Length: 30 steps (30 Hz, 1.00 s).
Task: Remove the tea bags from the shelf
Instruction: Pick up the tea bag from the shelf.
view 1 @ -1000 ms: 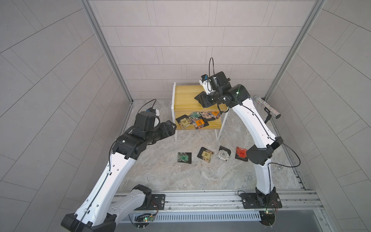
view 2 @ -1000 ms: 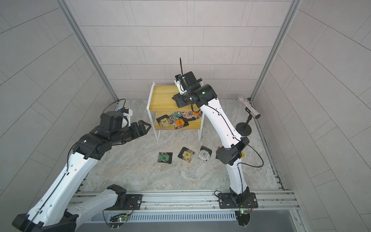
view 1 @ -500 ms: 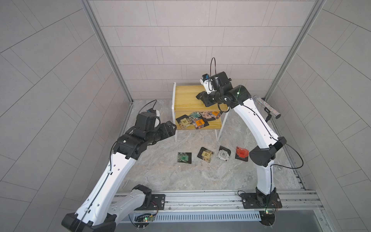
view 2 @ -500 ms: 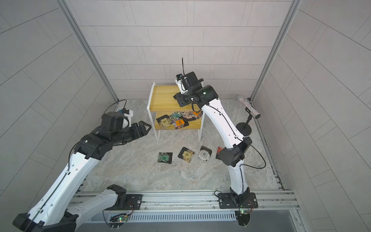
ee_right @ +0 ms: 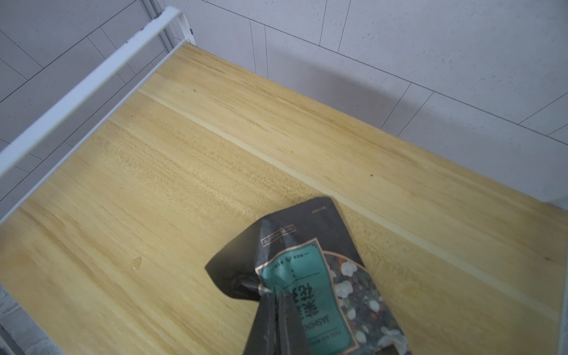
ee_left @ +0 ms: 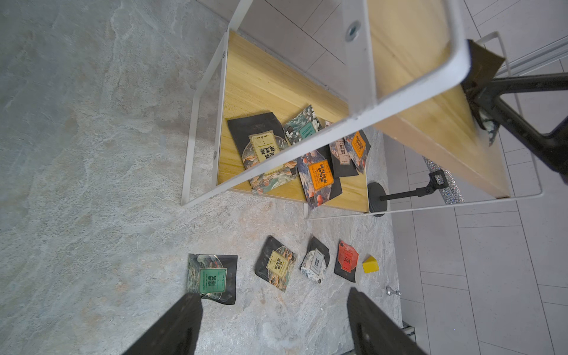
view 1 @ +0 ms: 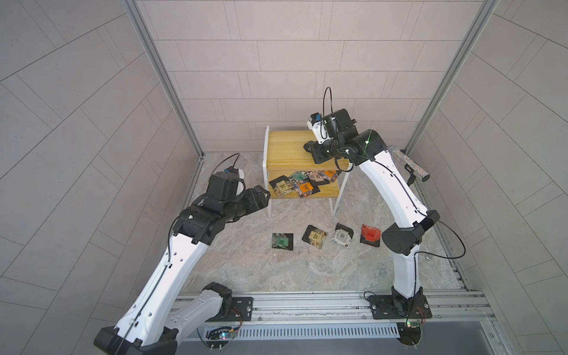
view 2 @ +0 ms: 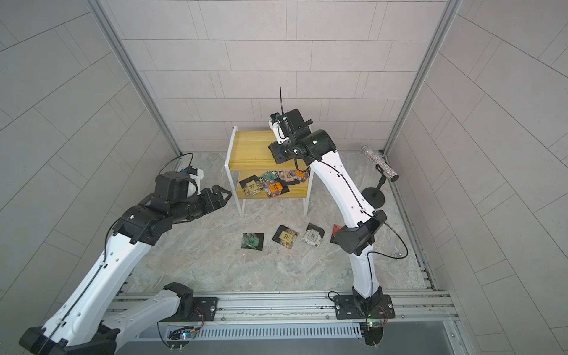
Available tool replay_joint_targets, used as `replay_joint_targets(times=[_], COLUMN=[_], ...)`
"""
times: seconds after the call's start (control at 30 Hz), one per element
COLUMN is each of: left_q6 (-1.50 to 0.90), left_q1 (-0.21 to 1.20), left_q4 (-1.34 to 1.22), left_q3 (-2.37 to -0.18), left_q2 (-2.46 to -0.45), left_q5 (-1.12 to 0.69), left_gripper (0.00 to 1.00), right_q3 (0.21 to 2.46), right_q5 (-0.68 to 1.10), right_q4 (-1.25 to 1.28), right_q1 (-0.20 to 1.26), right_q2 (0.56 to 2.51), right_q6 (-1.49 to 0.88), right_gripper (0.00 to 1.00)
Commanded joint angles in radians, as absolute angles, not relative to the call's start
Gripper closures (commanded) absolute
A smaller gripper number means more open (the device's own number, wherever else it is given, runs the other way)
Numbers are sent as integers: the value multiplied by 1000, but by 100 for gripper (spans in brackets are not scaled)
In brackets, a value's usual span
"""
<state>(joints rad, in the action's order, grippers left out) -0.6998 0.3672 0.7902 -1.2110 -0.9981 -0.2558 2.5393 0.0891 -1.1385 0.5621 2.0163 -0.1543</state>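
The shelf (view 1: 285, 147) (view 2: 249, 150) stands at the back of the stone floor. My right gripper (ee_right: 276, 295) (view 1: 307, 148) is over its top board, shut on a teal-labelled tea bag (ee_right: 307, 276), which also shows in the left wrist view (ee_left: 482, 61). Whether that bag is clear of the board I cannot tell. Several tea bags (view 1: 302, 183) (view 2: 270, 184) (ee_left: 267, 147) lie overlapping on the lower board. On the floor in front lie green (view 1: 282, 240), beige (view 1: 315, 236), white (view 1: 341, 236) and red (view 1: 370, 235) tea bags. My left gripper (view 1: 264, 193) (view 2: 224, 193) (ee_left: 273, 298) hangs open and empty, left of the shelf.
A glittery tube on a black stand (view 1: 408, 163) (view 2: 379, 164) is right of the shelf. A small yellow block (ee_left: 370, 264) and a small metal piece (ee_left: 392, 291) lie beside the red bag. Tiled walls close three sides; the arms' rail (view 1: 307, 301) runs along the front.
My right gripper's jaws have closed on the teal-labelled tea bag over the top board. The left arm has stayed where it was, open.
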Motion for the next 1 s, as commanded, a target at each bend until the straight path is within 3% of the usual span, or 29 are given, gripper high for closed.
replay_joint_targets(times=[0.0, 0.6, 0.97], left_q6=[-699, -698, -718], left_q1=[370, 370, 362], left_q4=[770, 773, 777], left_q3=[-1203, -1193, -1120], left_q2=[-986, -977, -944], left_q5=[-258, -244, -184], left_gripper=[18, 18, 17], right_q3=[2553, 2536, 2263], right_q5=[77, 61, 56], right_q4=[-1220, -1187, -1069], right_q1=[566, 627, 768], right_q2=[1997, 1888, 1712], right_q6=[-150, -127, -51], right_gripper=[97, 99, 99])
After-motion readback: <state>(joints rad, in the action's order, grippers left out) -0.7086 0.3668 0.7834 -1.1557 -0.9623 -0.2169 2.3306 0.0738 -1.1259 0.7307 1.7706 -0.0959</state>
